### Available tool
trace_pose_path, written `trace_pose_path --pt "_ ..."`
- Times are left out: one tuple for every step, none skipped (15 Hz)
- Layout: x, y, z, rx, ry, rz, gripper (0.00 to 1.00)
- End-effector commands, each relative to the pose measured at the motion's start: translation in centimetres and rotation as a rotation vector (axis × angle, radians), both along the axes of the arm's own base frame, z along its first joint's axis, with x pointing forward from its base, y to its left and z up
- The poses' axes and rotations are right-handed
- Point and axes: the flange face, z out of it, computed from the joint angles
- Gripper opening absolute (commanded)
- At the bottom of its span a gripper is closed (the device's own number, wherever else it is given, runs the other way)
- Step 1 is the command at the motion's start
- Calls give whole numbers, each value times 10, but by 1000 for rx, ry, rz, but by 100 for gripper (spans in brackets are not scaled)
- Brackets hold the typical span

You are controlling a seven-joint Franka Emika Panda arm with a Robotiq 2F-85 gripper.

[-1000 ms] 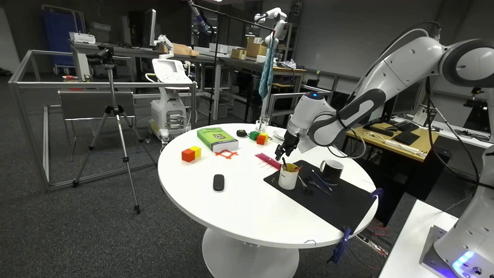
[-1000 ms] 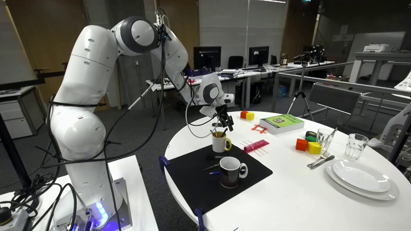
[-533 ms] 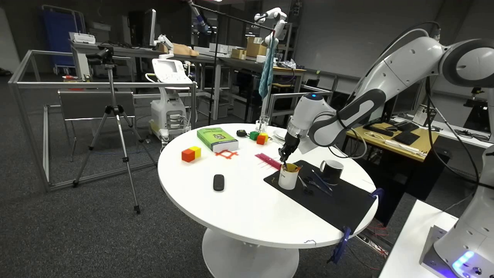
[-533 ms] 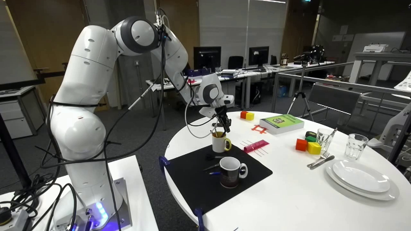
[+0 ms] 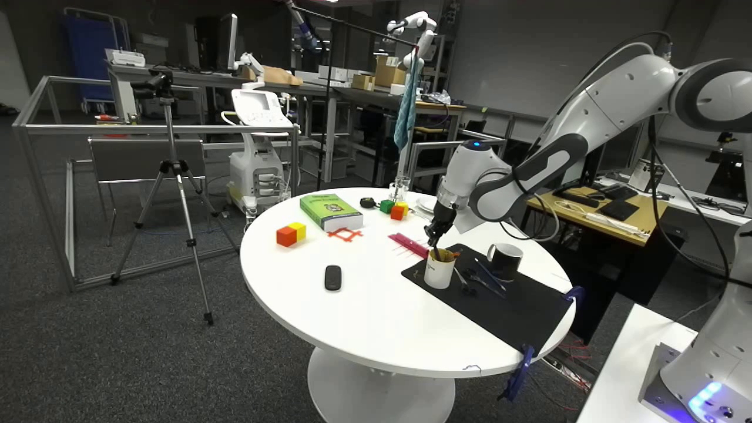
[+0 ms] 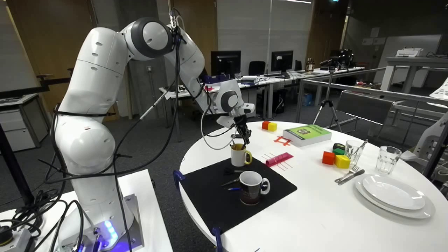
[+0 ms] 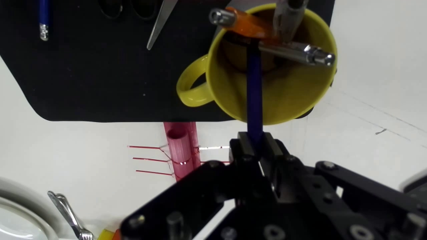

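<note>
White and sharply bent, the arm (image 5: pixel 605 108) arches out and down over the table (image 5: pixel 358 317), its tilted gripper (image 7: pixel 256 136) clamped on a blue stick (image 7: pixel 254 90) whose lower end sits inside the yellow-lined mug (image 7: pixel 283 100) on the mat (image 6: pixel 208 190).

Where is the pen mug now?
In the wrist view, the pen mug is upper right, on the black mat; the blue stick in the gripper reaches into it.
</note>
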Motion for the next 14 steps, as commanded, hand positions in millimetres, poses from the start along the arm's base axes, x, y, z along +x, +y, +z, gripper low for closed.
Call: trace_pose_path --pt "-8 -3 18 35 10 -13 3" --pt "-9 -2 22 44 4 -13 3" --pt "-10 -1 27 55 -2 -12 3" --pt "-11 -1 32 65 -13 -15 3" --pt "-11 0 38 72 -21 -15 3" --pt "-10 -1 46 82 -37 -19 3" --pt "-9 -1 53 89 -47 -24 3" --pt "-7 -3 63 97 -63 -29 3" --pt "-5 -6 72 105 -79 -30 3" --pt "-3 -9 81 115 -95 -33 3" --pt "-2 -14 90 128 -111 -37 3" --pt "-1 -19 102 147 -130 -45 3" --pt "0 -24 111 165 -147 -54 3" --pt "1 -30 122 183 -162 -64 3"
